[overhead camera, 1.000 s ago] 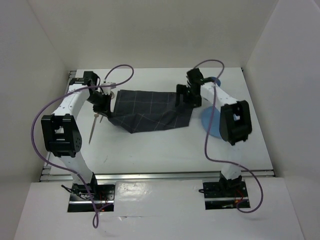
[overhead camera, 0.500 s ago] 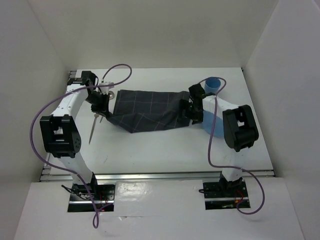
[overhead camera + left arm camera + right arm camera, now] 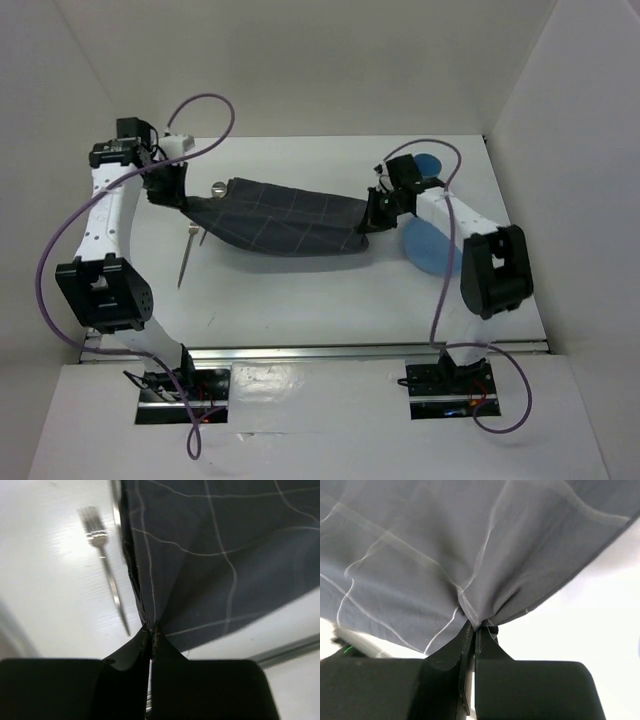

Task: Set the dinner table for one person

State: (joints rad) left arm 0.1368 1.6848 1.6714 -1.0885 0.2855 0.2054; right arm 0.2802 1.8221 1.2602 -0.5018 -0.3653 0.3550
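Firstly, worktop (image 3: 300, 290): the large white surface with metal rails along its edges; it fills the middle of your top view, beyond both arm bases, and carries everything below.
Cloth (image 3: 280, 225): dark grey with thin pale check lines; it stretches sideways across the middle of the worktop, drawn into a long band between your two claws. You cannot tell whether its lower edge touches the surface.
Left claw (image 3: 185, 200): closed on the cloth's left end; in your left wrist view the fingertips (image 3: 142, 640) meet, with the fabric (image 3: 215, 555) gathered to a point between them.
Right claw (image 3: 372, 222): closed on the cloth's right end; in your right wrist view the fabric (image 3: 445, 555) puckers into the pinched tips (image 3: 474, 627).
Fork (image 3: 187, 258): metal, flat on the worktop, near the cloth's left end on its near side and apart from it; your left wrist view shows it (image 3: 102, 555) beside the cloth edge.
Plate (image 3: 428, 248): light blue, right of the cloth, partly hidden by your right arm.
Cup (image 3: 428, 163): blue, on the far side of the right wrist, largely hidden.
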